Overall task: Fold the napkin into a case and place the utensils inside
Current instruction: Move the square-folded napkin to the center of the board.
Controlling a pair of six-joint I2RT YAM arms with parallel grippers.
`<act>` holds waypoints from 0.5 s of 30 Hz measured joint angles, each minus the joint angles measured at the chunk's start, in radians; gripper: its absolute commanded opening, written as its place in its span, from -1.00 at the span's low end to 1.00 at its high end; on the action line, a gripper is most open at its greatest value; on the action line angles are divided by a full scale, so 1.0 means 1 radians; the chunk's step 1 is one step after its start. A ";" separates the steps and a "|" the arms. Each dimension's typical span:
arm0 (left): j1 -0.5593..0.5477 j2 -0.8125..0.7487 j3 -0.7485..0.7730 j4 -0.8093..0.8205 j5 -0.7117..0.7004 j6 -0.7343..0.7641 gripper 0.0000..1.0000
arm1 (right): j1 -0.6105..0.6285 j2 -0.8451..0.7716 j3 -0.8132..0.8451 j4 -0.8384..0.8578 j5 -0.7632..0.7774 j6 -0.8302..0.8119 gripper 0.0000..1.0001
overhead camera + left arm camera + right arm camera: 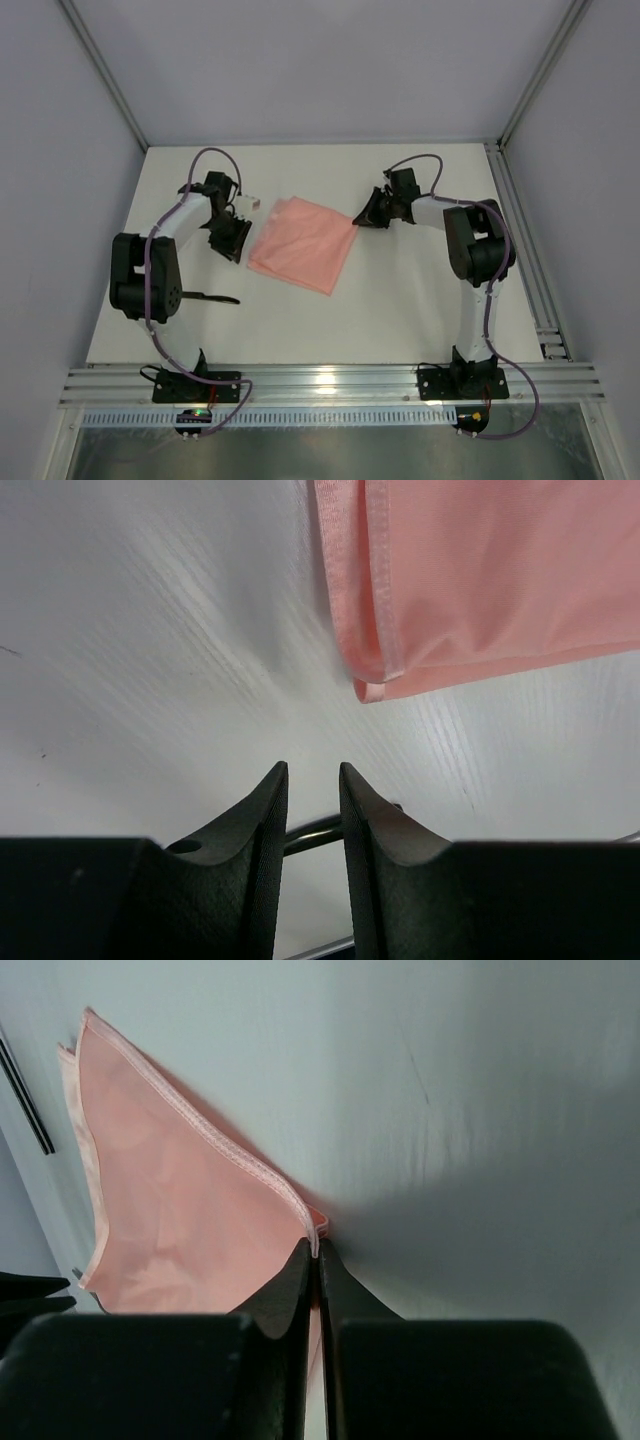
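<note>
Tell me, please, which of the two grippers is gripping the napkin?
The right gripper: its jaws are shut on a corner of the napkin, while the left gripper hangs open beside it.

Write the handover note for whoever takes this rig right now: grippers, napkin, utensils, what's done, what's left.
Right gripper: shut on the napkin's right corner.
Left gripper: open, empty, beside the napkin's left edge, not touching it.
Utensils: on the table, near-left of the napkin, outside it.
Done: napkin looks doubled over once.
Left: finish the case, put the utensils in.
</note>
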 measured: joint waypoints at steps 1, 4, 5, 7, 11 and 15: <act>0.000 -0.010 0.000 -0.002 0.001 0.000 -0.42 | 0.000 -0.029 -0.045 0.012 0.003 0.006 -0.92; 0.000 -0.033 0.000 -0.003 0.010 0.002 -0.42 | 0.000 -0.152 -0.230 0.053 0.022 0.026 -0.92; 0.000 -0.038 0.000 -0.005 0.014 0.003 -0.42 | 0.002 -0.204 -0.306 0.074 0.033 0.032 -0.93; 0.000 -0.043 0.000 -0.010 0.022 0.005 -0.42 | 0.008 -0.307 -0.437 0.084 0.058 0.047 -0.93; 0.000 -0.050 0.000 -0.032 0.049 0.024 -0.42 | 0.084 -0.561 -0.715 0.096 0.148 0.084 -0.92; 0.001 -0.064 0.000 -0.072 0.073 0.046 -0.42 | 0.282 -0.768 -0.904 0.098 0.233 0.162 -0.93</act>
